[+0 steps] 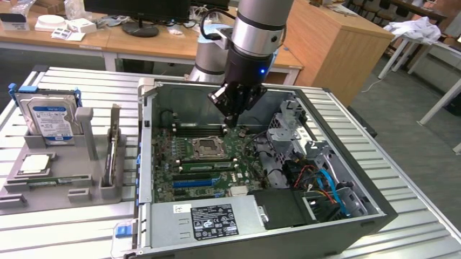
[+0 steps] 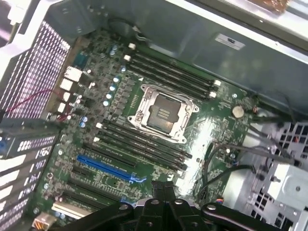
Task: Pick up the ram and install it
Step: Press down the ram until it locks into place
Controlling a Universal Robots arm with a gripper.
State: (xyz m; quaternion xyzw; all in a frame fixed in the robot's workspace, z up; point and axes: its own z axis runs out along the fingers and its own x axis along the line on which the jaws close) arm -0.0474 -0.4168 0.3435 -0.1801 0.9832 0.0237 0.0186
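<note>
1. Silver slatted metal desk (image 1: 392, 162) carries everything. Wooden furniture stands behind it at 12 o'clock in the exterior view.
2. Open grey steel computer case (image 1: 288, 240) lies on its side at desk centre, inside facing up.
3. Silver-and-black robot arm (image 1: 256, 32) comes down from 12 o'clock into the case opening.
4. Green motherboard (image 1: 249, 162) (image 2: 207, 130) covers the case floor. Black and coloured cables are bunched at its 3 o'clock side in the exterior view.
5. Grey plastic parts tray (image 1: 43, 197) sits on the desk at 9 o'clock from the case, just beside it.
6. Silver hard drive w/ blue label (image 1: 49, 116) stands upright at the tray's 12 o'clock end.
7. Silver-grey power-supply box w/ black sticker (image 1: 216, 218) is at 6 o'clock inside the case.
8. Square metal processor socket (image 1: 207, 145) (image 2: 163, 110) is mid-board, w/ banks of black memory slots on two opposite sides.
9. Long blue plastic slot (image 1: 191, 183) (image 2: 103, 167) is at 6 o'clock from the socket in the exterior view.
10. Silver square processor chip (image 1: 34, 164) lies flat in the tray.
11. The ram (image 1: 51, 182), a thin green circuit-board stick, lies in the tray at approx 5 o'clock from that chip, well apart from the hand.
12. Black two-finger hand (image 1: 229, 127) (image 2: 163, 192) is clenched and hangs over the board at approx 1 o'clock from the socket in the exterior view. Nothing is pinched.
</note>
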